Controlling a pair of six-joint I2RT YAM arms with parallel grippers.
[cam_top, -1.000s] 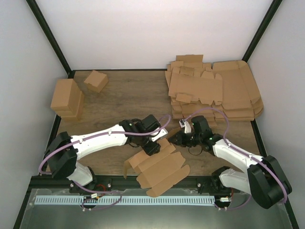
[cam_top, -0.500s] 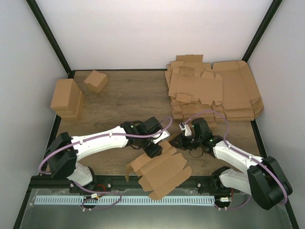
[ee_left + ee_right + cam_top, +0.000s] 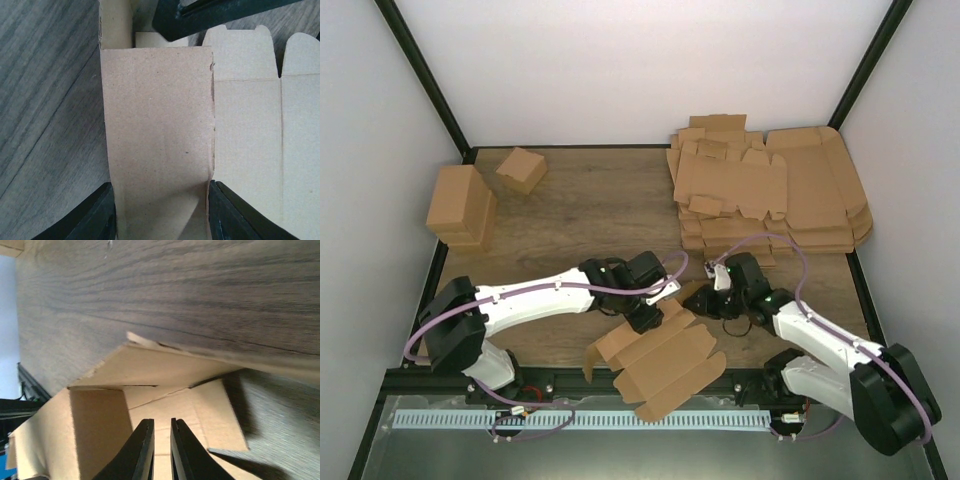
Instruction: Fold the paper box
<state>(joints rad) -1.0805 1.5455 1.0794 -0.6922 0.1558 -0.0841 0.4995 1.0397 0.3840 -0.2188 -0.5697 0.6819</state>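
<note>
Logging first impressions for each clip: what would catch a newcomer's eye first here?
The half-folded paper box at the near edge of the table, reaching past it, with the left gripper clasping one panel and the right gripper, shut, close beside. Next, the stack of flat cardboard blanks at the far right and the folded brown boxes at the far left.
</note>
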